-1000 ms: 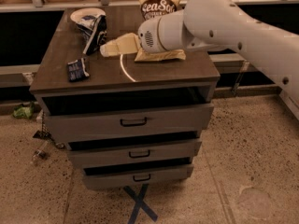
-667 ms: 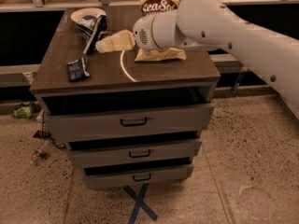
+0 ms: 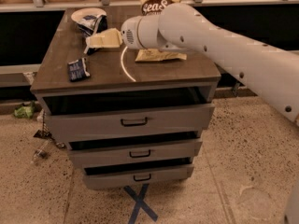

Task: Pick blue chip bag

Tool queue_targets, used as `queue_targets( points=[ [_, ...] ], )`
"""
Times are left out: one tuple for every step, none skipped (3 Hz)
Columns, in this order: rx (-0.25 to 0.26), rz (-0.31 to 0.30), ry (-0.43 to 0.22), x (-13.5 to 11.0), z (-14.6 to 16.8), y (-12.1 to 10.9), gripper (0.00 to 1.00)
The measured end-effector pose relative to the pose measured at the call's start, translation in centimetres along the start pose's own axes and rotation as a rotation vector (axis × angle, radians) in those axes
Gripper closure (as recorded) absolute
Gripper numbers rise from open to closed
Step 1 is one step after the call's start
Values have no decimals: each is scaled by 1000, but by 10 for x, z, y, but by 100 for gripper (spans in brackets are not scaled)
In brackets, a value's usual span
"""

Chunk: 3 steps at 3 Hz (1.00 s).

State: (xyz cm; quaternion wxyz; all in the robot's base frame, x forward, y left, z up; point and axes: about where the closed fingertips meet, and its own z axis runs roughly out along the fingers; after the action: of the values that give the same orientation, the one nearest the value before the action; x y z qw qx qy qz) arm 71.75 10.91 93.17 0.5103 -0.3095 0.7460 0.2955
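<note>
The blue chip bag [image 3: 94,23] is dark navy with white panels and lies wrinkled at the back left of the cabinet top, partly on a white plate [image 3: 84,13]. My gripper [image 3: 102,39] is cream coloured, on the end of the white arm [image 3: 219,45] that reaches in from the right. It is just in front of and to the right of the bag, touching or overlapping the bag's near edge. The bag's lower end is hidden behind the gripper.
A tiny dark blue flat packet [image 3: 78,69] lies at the front left of the wooden top [image 3: 103,76]. The near end of the "Sea Salt" bag shows under the arm. The brown "Sea Salt" bag [image 3: 154,4] stands at the back. Three drawers [image 3: 133,122] stand slightly open below.
The arm has swung left across the cabinet top, bringing the gripper from the middle to the blue chip bag's near edge. The objects have not moved.
</note>
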Motion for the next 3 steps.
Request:
queue_targets(
  points=[
    [-1, 29, -33, 1, 33, -8, 0],
    [6, 12, -48, 1, 63, -24, 0],
    [22, 16, -55, -4, 91, -41, 0]
  ],
)
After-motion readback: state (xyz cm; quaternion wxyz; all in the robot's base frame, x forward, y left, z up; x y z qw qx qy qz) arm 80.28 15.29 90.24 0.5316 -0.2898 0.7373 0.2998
